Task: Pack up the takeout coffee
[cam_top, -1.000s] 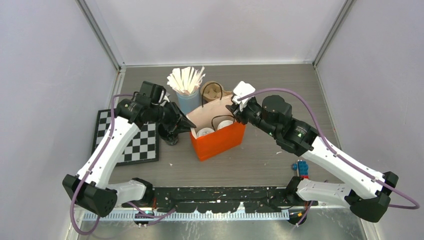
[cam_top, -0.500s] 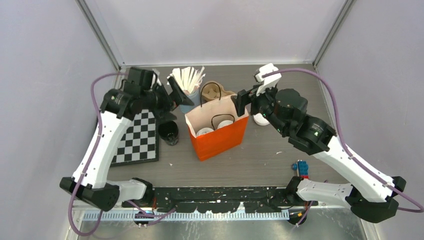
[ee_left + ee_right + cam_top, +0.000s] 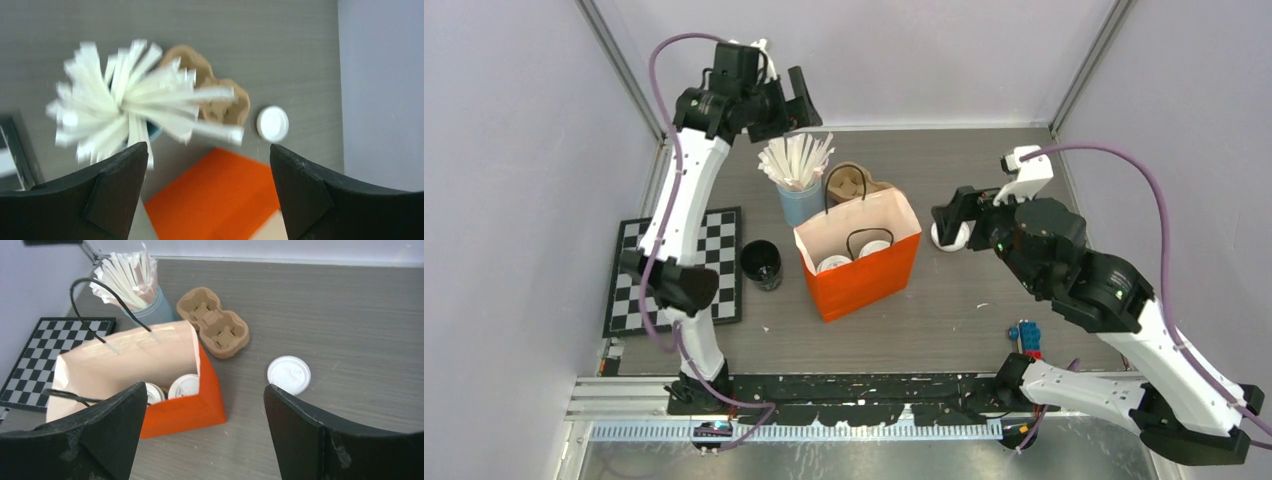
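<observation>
Pale lilac walls close in a grey wood-grain bench [image 3: 984, 170]. Near its middle stands an open orange paper bag [image 3: 864, 280] with black cord handles, and the two takeout coffee cups [image 3: 186, 386] sit side by side inside it, only their white lids showing. Behind the bag a light-blue cup of white sticks [image 3: 796, 165] stands just beside a brown cardboard cup carrier [image 3: 214, 322]. A dark lidless cup [image 3: 761, 265] stands between the bag and a checkerboard [image 3: 629, 300] at the left edge. A round white lid [image 3: 288, 374] lies on the bench to the right of the bag; no cup sits under it.

The left gripper [image 3: 792, 108] hangs high by the back wall, above the sticks, its jaws spread wide with nothing between them and touching nothing. The right gripper [image 3: 946, 232] hovers over the white lid, clear of the bag's right side, its jaws likewise wide apart and empty
</observation>
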Motion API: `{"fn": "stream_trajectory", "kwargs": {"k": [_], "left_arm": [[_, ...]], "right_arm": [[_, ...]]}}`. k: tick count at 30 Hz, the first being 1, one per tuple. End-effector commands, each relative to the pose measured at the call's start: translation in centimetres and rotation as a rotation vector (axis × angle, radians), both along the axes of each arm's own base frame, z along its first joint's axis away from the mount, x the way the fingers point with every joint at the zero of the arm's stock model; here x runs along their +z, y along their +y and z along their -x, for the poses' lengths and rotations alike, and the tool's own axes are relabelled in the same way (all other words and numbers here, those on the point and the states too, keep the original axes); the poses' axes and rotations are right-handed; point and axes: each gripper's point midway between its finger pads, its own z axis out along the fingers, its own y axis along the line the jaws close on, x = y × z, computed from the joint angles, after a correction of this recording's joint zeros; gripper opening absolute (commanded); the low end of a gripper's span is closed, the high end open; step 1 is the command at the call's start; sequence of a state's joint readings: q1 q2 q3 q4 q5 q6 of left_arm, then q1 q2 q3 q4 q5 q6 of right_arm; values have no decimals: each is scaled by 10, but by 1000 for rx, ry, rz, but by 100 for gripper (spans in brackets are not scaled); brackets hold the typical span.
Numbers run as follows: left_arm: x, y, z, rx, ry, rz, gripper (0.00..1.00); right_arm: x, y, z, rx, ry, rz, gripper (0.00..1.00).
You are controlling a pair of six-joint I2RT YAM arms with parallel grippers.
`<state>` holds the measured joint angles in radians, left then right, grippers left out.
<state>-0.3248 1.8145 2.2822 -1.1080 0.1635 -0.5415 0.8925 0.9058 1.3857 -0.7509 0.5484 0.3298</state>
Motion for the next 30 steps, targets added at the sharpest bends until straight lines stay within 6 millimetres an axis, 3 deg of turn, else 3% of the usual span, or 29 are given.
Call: {"fn": "stream_trajectory", "kwargs": {"k": [1,5,8,12,18,23,27,30], "left_arm": [[0,-13,-69,-23,-137,-42,91],[-4,-29,-112,-47,-245,-29,78],[-21,-31,-127,-62,-290,-59,73],[-32,-39,-120,-151,-320,-86,68],[-34,-52,-110,-198,-341,-60,70],[-3,-46,-106,-172,-404,-66,71],[20,-48,-90,-189,-436,-41,69],[12,-52,-72,-222,-419,-55,68]], "right_arm": [[-14,-22,14,-58,55,-46,90],[-24,-29,23,-52,78,-50,90],[-30,-34,27,-47,77,-22,90],[-37,-40,25,-58,63,38,91],[-45,-36,18,-56,70,105,91],[-49,-28,14,-38,84,126,91],[-50,-24,11,-36,83,129,91],[-51,-22,8,-36,80,131,92]]}}
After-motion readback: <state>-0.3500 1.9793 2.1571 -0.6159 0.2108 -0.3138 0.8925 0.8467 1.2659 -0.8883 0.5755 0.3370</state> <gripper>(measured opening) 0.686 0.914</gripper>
